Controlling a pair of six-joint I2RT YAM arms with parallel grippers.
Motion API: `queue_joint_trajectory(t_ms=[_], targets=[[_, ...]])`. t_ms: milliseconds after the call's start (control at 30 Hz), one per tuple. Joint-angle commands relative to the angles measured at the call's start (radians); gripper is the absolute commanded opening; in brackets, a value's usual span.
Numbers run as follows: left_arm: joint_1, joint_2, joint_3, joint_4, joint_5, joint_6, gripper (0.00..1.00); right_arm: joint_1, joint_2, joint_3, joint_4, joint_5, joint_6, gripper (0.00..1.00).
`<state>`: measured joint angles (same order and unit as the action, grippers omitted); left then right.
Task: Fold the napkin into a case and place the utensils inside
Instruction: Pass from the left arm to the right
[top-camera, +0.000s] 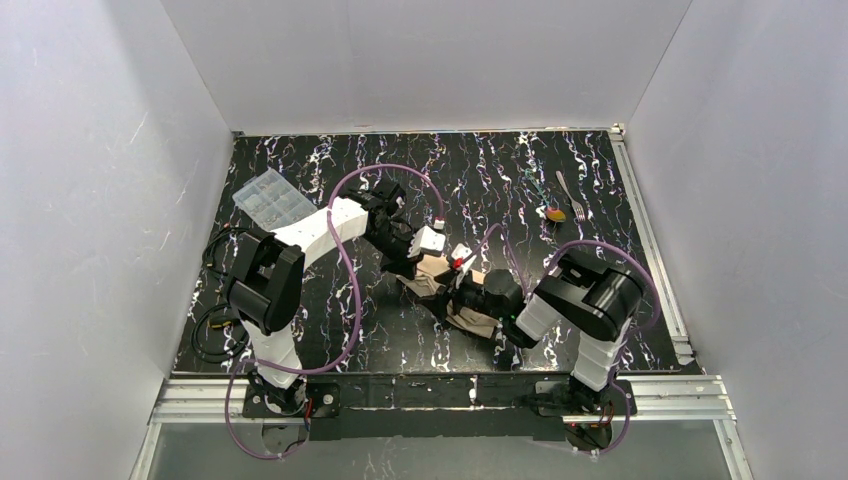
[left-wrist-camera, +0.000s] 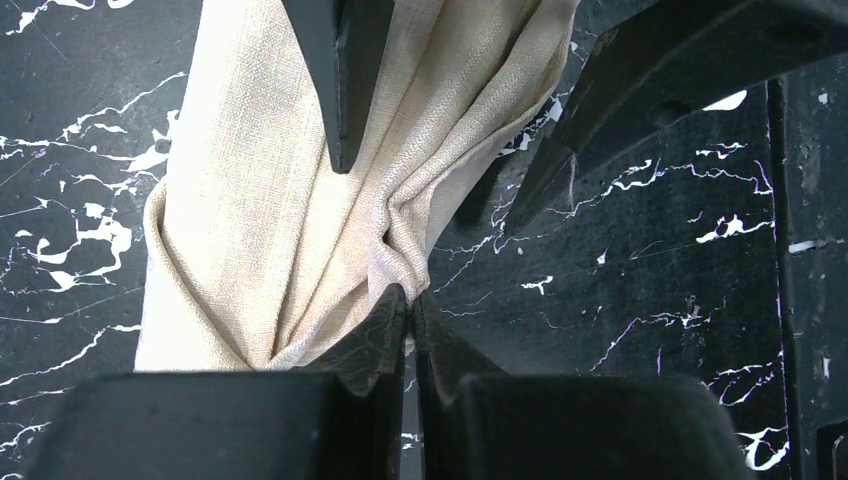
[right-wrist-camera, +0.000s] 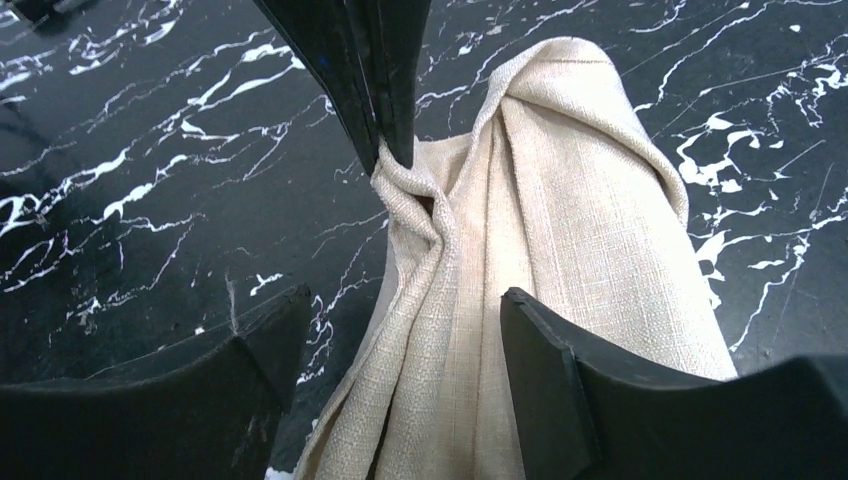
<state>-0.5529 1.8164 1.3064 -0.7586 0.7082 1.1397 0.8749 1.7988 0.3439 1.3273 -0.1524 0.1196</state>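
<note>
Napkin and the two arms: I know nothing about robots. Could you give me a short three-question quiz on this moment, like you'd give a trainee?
1. True or false: the fork and the spoon lie inside the napkin.
2. Multiple choice: the left tool is A) shut on a bunched fold of the napkin, B) open above it, C) holding the fork.
3. Fill in: the right tool straddles the napkin with its jaws ___.

Key
1. False. Both lie on the bare table at the far right, away from the cloth.
2. A.
3. Open.
</note>
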Motion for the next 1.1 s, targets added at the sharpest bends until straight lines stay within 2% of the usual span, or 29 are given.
queue_joint_trajectory(t_ms=[0,167,367,467,700,733,833,867,933,1067], targets=[[-0.003,-0.004,0.017,-0.008,0.045,-0.015,0.0,0.002,0.04,0.004,0.229,-0.008,0.04,0.78],[-0.002,-0.005,0.019,-0.016,0.046,-0.01,0.0,0.002,0.032,0.025,0.181,0.06,-0.005,0.75],[0.0,-0.001,0.036,-0.036,0.054,-0.004,0.0,0.003,0.063,0.068,0.147,0.049,-0.037,0.67],[0.004,-0.002,0.041,-0.044,0.057,-0.002,0.0,0.003,0.086,0.075,0.171,0.039,-0.032,0.6],[0.032,0.009,0.074,-0.046,0.064,-0.05,0.0,0.003,0.12,0.07,0.218,0.006,-0.001,0.33],[0.035,0.01,0.08,-0.051,0.064,-0.056,0.03,0.003,0.125,0.066,0.233,0.005,0.008,0.29],[0.037,0.001,0.077,-0.053,0.053,-0.072,0.32,0.003,0.129,0.06,0.265,-0.002,0.027,0.18],[0.039,-0.006,0.07,-0.048,0.048,-0.08,0.38,0.001,0.127,0.059,0.271,-0.003,0.031,0.14],[0.041,-0.02,0.054,-0.023,0.038,-0.097,0.43,0.001,0.124,0.055,0.278,-0.003,0.042,0.12],[0.06,-0.023,0.064,0.037,0.016,-0.163,0.45,-0.006,0.127,0.05,0.284,-0.022,0.078,0.12]])
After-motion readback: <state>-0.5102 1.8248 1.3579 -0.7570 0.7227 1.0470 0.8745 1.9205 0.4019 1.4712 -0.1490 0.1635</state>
